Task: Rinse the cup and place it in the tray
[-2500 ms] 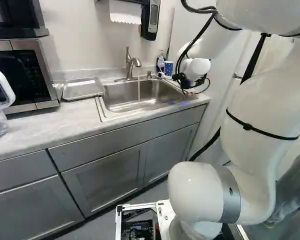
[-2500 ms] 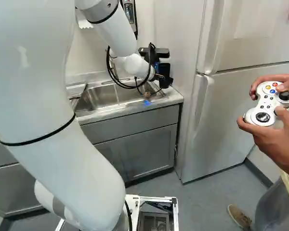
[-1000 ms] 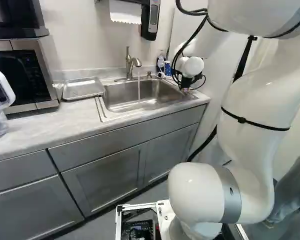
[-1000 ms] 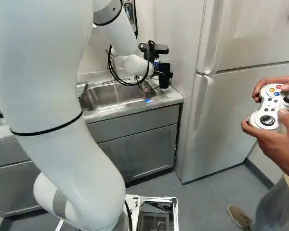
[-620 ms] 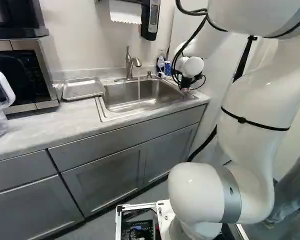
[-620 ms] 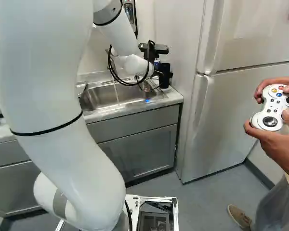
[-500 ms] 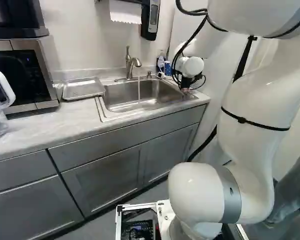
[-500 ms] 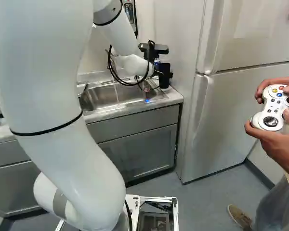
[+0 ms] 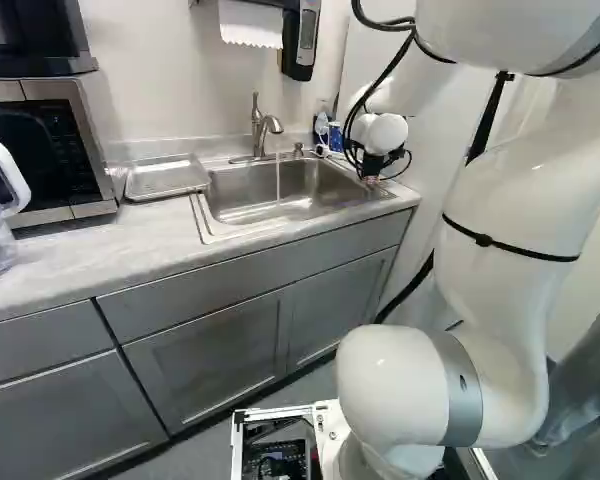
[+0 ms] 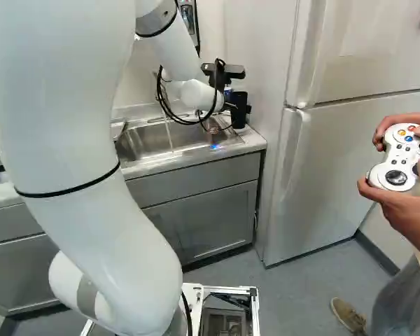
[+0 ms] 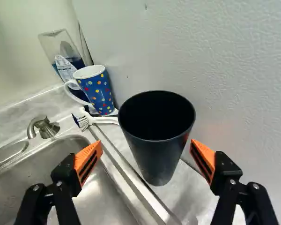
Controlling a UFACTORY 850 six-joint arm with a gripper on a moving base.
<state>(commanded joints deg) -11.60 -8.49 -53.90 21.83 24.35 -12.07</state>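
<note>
Has the claw (image 10: pixel 232 107) spread wide, the cup (image 11: pixel 154 161) loose between its fingers (image 11: pixel 90 158). Has that cup upright on the counter (image 11: pixel 185 199) beside the sink (image 11: pixel 96 204), with water running from the faucet (image 9: pixel 258 130) and the tray (image 9: pixel 166 178) across the sink.

Cup (image 11: pixel 157 159): black, tapered; we are seeing it standing upright on the counter (image 11: pixel 189 190), beside the sink (image 11: pixel 96 197).
Tray (image 9: pixel 165 180): shallow, silvery; we are finding it lying flat, across the sink from the cup.
</note>
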